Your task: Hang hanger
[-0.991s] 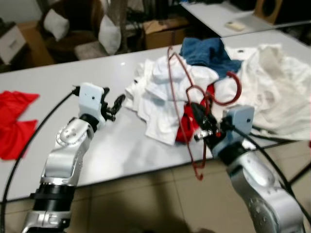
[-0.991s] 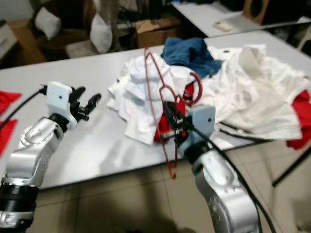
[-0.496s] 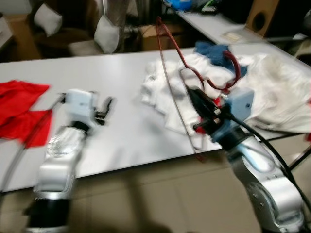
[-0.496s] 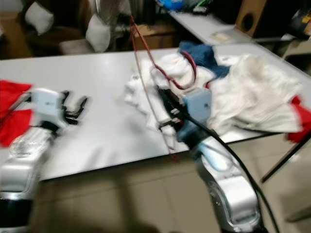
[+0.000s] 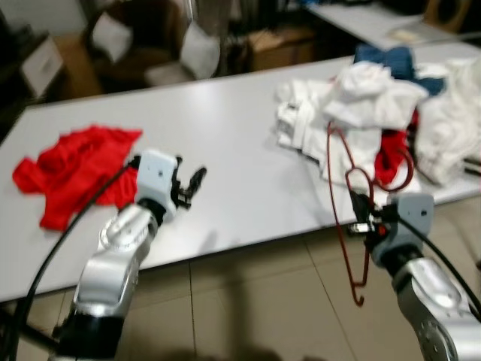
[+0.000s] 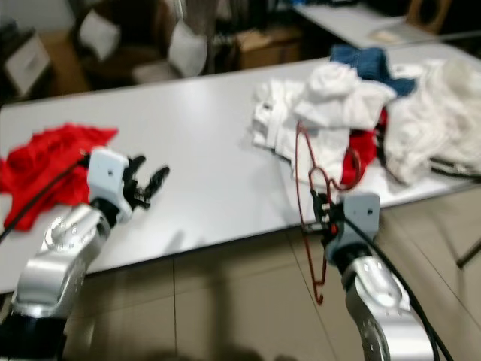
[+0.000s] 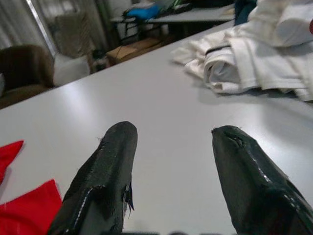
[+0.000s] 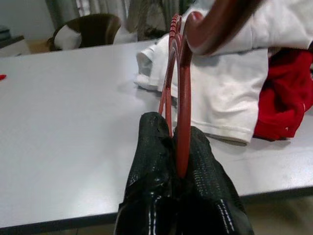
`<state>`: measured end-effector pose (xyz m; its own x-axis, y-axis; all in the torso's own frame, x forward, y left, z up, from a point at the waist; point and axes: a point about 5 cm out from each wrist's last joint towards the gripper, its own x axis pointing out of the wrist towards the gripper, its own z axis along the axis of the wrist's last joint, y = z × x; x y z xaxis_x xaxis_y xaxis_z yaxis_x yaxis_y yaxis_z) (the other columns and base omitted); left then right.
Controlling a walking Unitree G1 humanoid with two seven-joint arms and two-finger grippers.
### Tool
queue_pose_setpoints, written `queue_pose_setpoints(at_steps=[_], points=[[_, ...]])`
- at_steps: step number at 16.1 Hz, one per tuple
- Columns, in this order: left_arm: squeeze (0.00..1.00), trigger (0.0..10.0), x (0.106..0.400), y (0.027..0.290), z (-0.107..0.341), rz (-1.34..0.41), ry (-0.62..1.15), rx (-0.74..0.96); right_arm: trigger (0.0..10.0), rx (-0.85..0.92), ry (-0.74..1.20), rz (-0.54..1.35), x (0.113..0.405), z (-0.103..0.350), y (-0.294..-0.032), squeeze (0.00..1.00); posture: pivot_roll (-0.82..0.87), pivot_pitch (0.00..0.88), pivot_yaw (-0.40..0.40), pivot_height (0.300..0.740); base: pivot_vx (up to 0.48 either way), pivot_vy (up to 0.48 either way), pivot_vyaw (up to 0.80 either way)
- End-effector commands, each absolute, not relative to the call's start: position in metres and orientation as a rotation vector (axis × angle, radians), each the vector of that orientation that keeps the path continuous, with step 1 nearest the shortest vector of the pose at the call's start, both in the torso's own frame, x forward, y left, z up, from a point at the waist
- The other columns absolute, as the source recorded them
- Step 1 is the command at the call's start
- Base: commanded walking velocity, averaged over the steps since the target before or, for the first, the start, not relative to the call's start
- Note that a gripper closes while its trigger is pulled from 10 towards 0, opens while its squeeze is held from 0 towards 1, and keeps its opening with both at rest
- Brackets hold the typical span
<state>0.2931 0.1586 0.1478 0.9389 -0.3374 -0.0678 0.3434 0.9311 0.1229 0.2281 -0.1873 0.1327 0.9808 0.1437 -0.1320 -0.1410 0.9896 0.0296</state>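
item: dark red thin wire clothes hanger (image 5: 347, 203). location: off the long white table (image 5: 225, 135), held in the air at the table's front edge, over the beige tiled floor (image 5: 255, 301); its hook curls up beside the clothes, its lower end hangs below the table line.

holder: right gripper (image 8: 178, 161), black fingers pressed together on the hanger's wire near the neck. the grip looks firm, judged from the right wrist view.

left gripper (image 7: 171, 152): fingers spread apart, holding nothing, hovering low over bare table top near the crumpled red cloth (image 5: 71, 162).

other contents: heap of white garments (image 5: 353, 113) on the table's right part, with a red garment (image 5: 391, 154) and a blue cloth (image 5: 394, 59) among them.

progress: pickup is done; the hanger is lifted free of the heap. hanging is not yet done. no rail, rod or hook to receive it can be made out, so carrying it to such a place and hooking it on remain, probably most of the task.
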Motion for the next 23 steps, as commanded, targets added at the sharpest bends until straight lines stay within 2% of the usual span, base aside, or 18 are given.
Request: queue_pose_setpoints(at_steps=[1,3,5,6,10,12,14,15,16,17,18,19,23], points=[[0.0,10.0,0.293,0.168,0.148,-0.311,0.055,0.122,10.0,0.029,0.115,0.182,0.229,0.135,-0.178,0.0,-0.16,0.0,0.071,0.74,0.0,0.409,0.0],[0.0,10.0,0.295,0.166,0.156,-0.3,0.034,0.084,10.0,0.05,0.085,0.234,0.236,0.145,-0.168,0.0,-0.17,0.0,0.056,0.74,0.0,0.407,0.0],[0.0,10.0,0.295,0.17,0.148,-0.268,0.051,0.121,10.0,0.026,0.11,0.23,0.236,0.139,-0.169,0.0,-0.15,0.0,0.036,0.74,0.0,0.409,0.0],[0.0,10.0,0.293,0.168,0.148,-0.254,0.046,0.077,10.0,0.046,0.107,0.263,0.234,0.14,-0.165,0.0,-0.16,0.0,0.034,0.74,0.0,0.345,0.0],[0.0,10.0,0.306,0.171,0.144,-0.183,0.051,0.107,10.0,0.032,0.061,0.241,0.235,0.152,-0.168,0.0,-0.2,0.0,0.049,0.74,0.0,-0.24,0.0],[0.0,10.0,0.307,0.182,0.139,-0.125,0.116,0.082,10.0,0.023,0.08,0.225,0.234,0.146,-0.174,0.0,-0.18,0.0,0.041,0.74,0.0,0.0,0.0],[0.0,10.0,0.311,0.191,0.145,-0.144,0.096,0.159,10.0,0.038,0.056,0.262,0.243,0.151,-0.165,0.0,-0.2,0.0,0.029,0.74,0.0,0.0,0.0],[0.0,10.0,0.319,0.2,0.134,-0.111,0.13,0.185,10.0,-0.012,0.075,0.266,0.252,0.145,-0.161,0.0,-0.2,0.0,0.062,0.74,0.0,0.0,0.0],[0.57,10.0,0.322,0.196,0.133,-0.109,0.134,0.143,10.0,0.014,0.059,0.289,0.253,0.148,-0.161,0.0,-0.19,0.0,0.071,0.74,0.0,0.0,0.0],[0.53,10.0,0.323,0.184,0.139,-0.158,0.102,0.072,10.0,0.065,0.053,0.261,0.252,0.148,-0.167,0.0,-0.17,0.0,0.058,0.74,0.0,0.0,0.0],[0.39,10.0,0.322,0.179,0.144,-0.186,0.076,0.095,10.0,0.073,0.073,0.199,0.252,0.142,-0.173,0.0,-0.18,0.0,0.061,0.74,0.0,0.0,0.0],[0.0,10.0,0.318,0.181,0.143,-0.183,0.056,0.067,10.0,0.078,0.067,0.178,0.253,0.141,-0.172,0.0,-0.19,0.0,0.068,0.74,0.0,0.0,0.0],[0.0,10.0,0.307,0.166,0.136,-0.26,0.031,0.009,10.0,0.115,0.042,0.148,0.244,0.143,-0.168,0.0,-0.21,0.0,0.096,0.74,0.0,0.0,0.0]])
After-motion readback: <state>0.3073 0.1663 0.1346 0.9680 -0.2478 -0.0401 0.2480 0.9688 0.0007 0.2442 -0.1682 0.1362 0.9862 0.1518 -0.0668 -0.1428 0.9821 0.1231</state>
